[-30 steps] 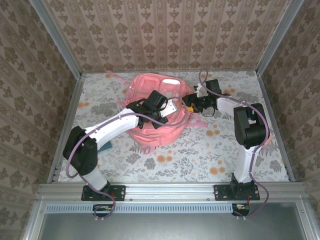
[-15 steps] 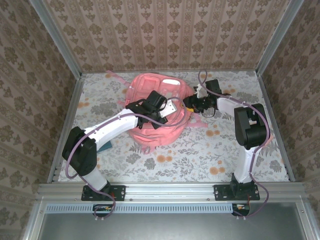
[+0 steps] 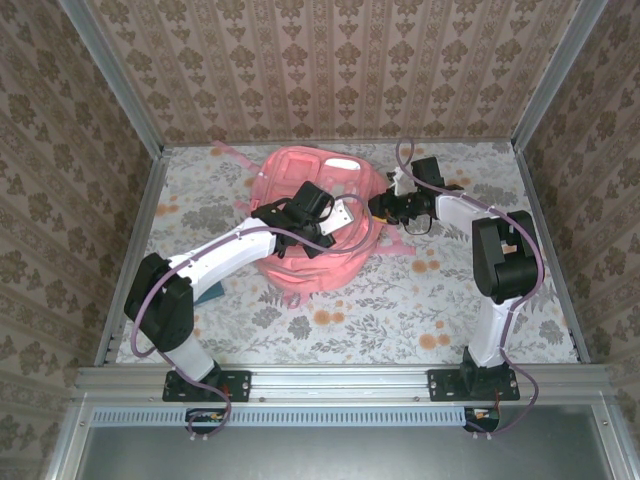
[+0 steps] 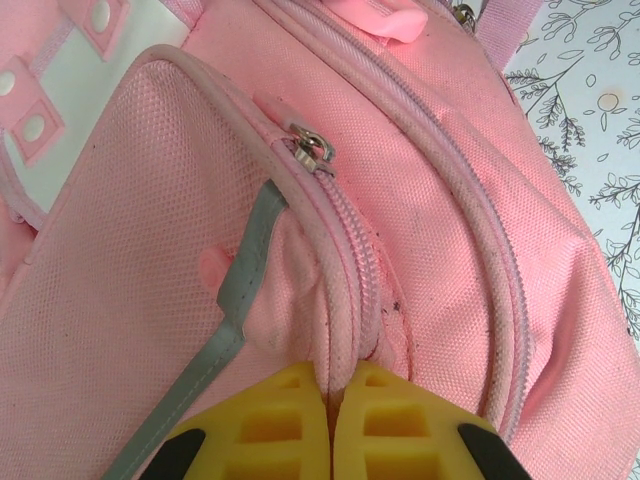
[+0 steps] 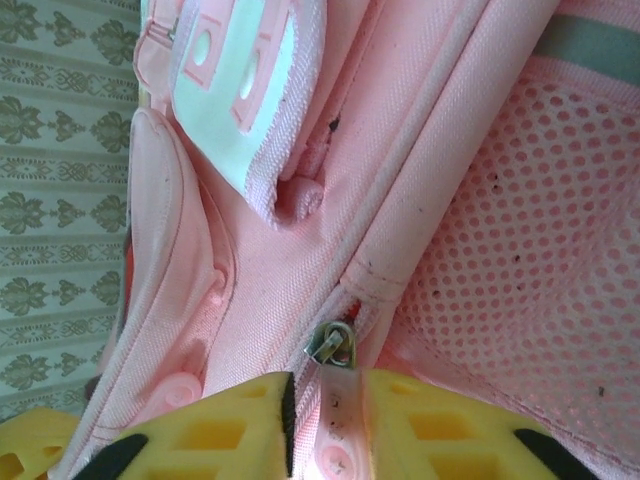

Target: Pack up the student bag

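The pink student bag (image 3: 300, 168) lies in the middle of the table at the back. My left gripper (image 3: 338, 216) rests on its front and is shut on the bag's corded pocket trim (image 4: 335, 330), its yellow fingers (image 4: 270, 420) pinching the cord beside the zip. A metal zip slider (image 4: 312, 152) sits farther up that pocket seam. My right gripper (image 3: 384, 207) is at the bag's right side, closing on the pale pink zip pull tab (image 5: 340, 425), which hangs from a metal slider (image 5: 335, 345) next to a mesh side pocket (image 5: 540, 240).
A thin pink strap (image 3: 232, 153) trails off the bag's back left. A teal object (image 3: 212, 292) pokes out under the left arm. Metal frame rails and patterned walls close the table in; open floral tabletop (image 3: 380, 310) lies in front of the bag.
The right gripper has partly closed around the pull tab. The left arm has stayed put.
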